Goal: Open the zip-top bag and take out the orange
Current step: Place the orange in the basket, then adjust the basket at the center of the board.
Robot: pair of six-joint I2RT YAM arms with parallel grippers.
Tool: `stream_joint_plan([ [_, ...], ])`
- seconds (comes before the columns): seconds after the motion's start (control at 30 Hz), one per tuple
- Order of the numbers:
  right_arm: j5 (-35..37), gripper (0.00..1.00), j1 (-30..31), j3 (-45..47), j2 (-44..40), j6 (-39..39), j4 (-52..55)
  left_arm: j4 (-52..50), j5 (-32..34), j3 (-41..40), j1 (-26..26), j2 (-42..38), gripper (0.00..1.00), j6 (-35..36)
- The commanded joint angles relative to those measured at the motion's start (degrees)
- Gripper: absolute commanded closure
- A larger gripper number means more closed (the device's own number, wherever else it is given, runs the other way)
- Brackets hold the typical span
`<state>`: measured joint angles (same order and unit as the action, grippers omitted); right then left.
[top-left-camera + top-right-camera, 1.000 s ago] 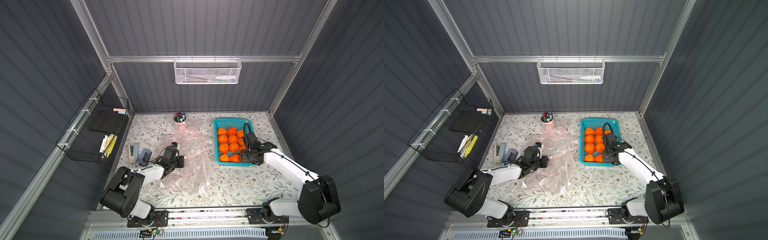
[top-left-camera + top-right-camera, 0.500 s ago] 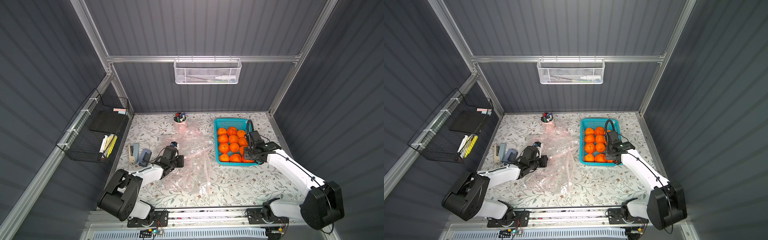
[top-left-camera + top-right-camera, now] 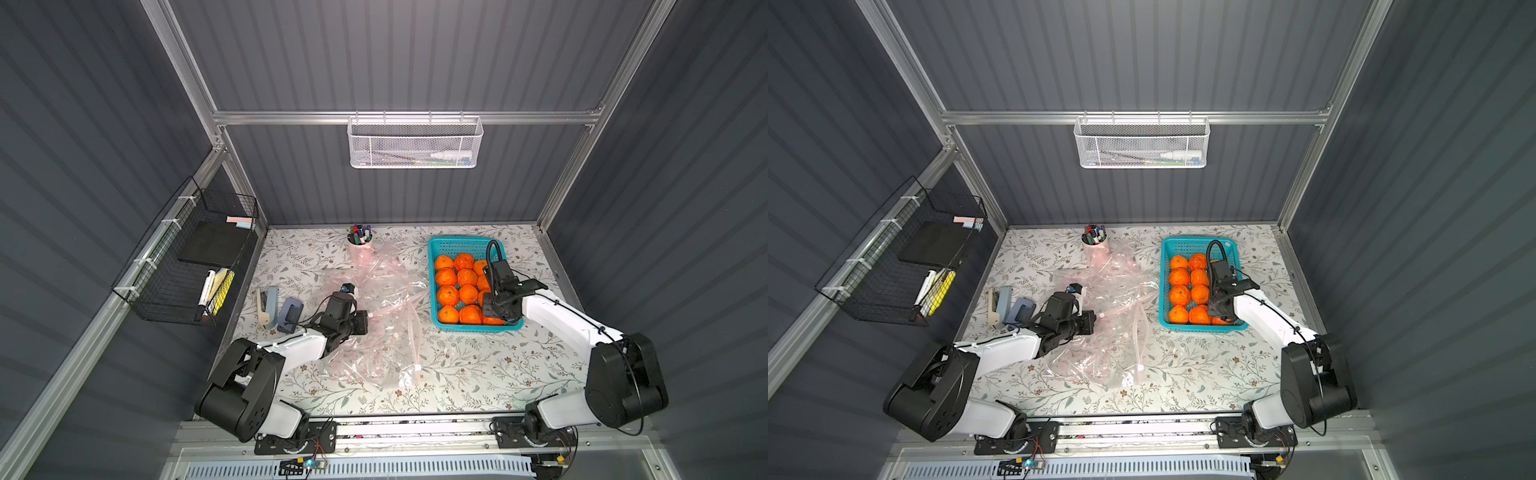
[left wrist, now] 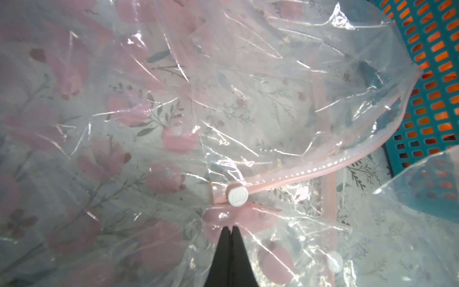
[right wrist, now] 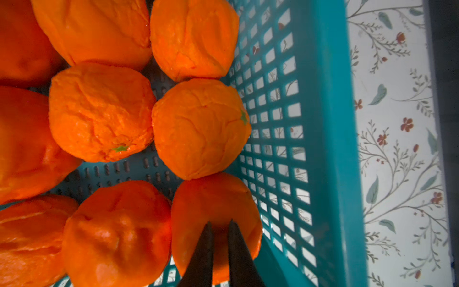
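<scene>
One orange [image 5: 216,211] seen lying in basket [image 5: 330,124] among others, directly below right gripper [image 5: 219,223], fingers barely parted, clamping nothing. Found left gripper [image 4: 231,229] pinched together on empty-looking zip-top bag [image 4: 248,111]. Judged removal finished; needed only retreat next.

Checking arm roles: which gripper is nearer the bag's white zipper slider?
Left. The left gripper pinches the zip-top bag beside the slider; the right gripper hangs over oranges in the basket.

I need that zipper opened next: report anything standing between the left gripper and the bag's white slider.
Nothing solid does. The left gripper is shut on the film of the bag, right beside the white slider; only a fold of that same film lies between them. The blue basket sits beyond the far end of the zipper.
</scene>
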<state>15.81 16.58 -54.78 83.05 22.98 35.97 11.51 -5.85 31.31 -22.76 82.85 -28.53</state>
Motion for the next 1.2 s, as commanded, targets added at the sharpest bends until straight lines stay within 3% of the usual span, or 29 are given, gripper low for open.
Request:
stream_joint_plan([
  [0.0,-2.17,0.79,-0.18,-0.37,-1.43,0.33,2.21,-2.13,1.01,1.9,-0.09,-1.96,1.0,0.15],
  [0.07,-2.58,0.74,-0.14,-0.97,-4.39,-0.45,1.73,-2.56,1.38,2.82,-0.09,-2.64,1.0,0.15],
  [0.2,-4.3,0.51,-0.14,0.07,-11.5,-2.88,-2.71,-4.23,3.64,5.32,-0.09,-5.59,1.0,0.15],
  [0.3,0.07,0.39,-0.34,2.56,-17.96,-2.74,-7.25,-5.22,7.76,7.04,-0.09,-9.31,0.98,-0.06],
  [0.43,11.76,0.32,-2.68,5.72,-23.24,-0.02,-11.53,-7.73,15.44,9.03,-0.09,-13.92,0.93,-0.01],
  [0.5,11.55,0.31,-7.7,6.52,-24.21,2.92,-10.75,-8.89,20.22,9.31,-0.09,-15.96,0.86,0.04],
  [0.63,3.79,0.28,-16.49,7.47,-21.73,6.01,-11.82,-9.48,24.68,8.85,-0.09,-16.94,0.83,0.45],
  [0.77,-10.55,0.23,-22.04,6.56,-14.83,6.08,-16.14,-7.87,21.5,7.56,0.0,-16.38,0.83,-0.53],
  [0.9,-16.84,0.2,-22.76,1.97,-5.26,3.13,-17.07,-6.41,17.43,6.88,0.0,-15.76,0.83,-0.73],
  [1.03,-24.47,0.2,-23.08,-7.14,4.96,-0.81,-10.33,-6.65,15.8,6.95,0.0,-15.3,0.84,-0.56],
  [1.17,-39.28,0.25,-22.81,-9.71,12.0,-2.2,-12.6,-6.97,15.08,6.92,0.0,-15.51,0.84,0.06],
])
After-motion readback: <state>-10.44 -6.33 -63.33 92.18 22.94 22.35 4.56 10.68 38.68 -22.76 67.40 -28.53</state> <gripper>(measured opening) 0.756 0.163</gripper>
